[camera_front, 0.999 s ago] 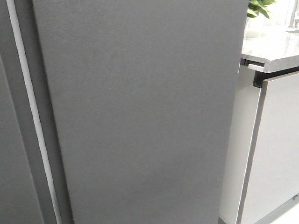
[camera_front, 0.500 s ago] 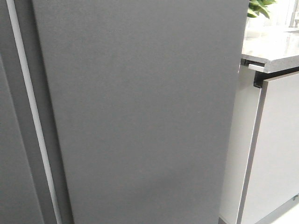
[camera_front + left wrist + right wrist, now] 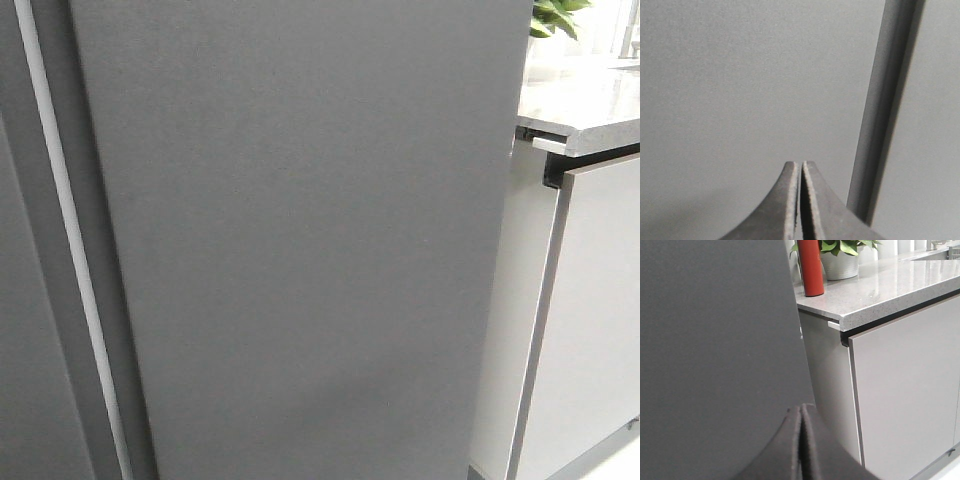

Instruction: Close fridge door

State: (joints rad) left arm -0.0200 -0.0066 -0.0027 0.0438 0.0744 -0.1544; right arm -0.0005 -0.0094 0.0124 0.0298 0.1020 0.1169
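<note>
The fridge door (image 3: 300,240) is a tall matte dark grey panel that fills most of the front view; only its outside shows, and its white liner is hidden. It also shows in the right wrist view (image 3: 715,340). My right gripper (image 3: 801,408) is shut and empty, its tips close to the door's outer face near its right edge. My left gripper (image 3: 800,164) is shut and empty, pointing at a flat grey door face (image 3: 740,90) beside a dark vertical seam (image 3: 885,110). Neither gripper shows in the front view.
A second matching dark grey panel (image 3: 30,350) stands at the left beyond a light strip (image 3: 70,250). At the right is a light grey cabinet front (image 3: 590,320) under a speckled counter (image 3: 890,285) holding a red cylinder (image 3: 811,267) and a potted plant (image 3: 840,255).
</note>
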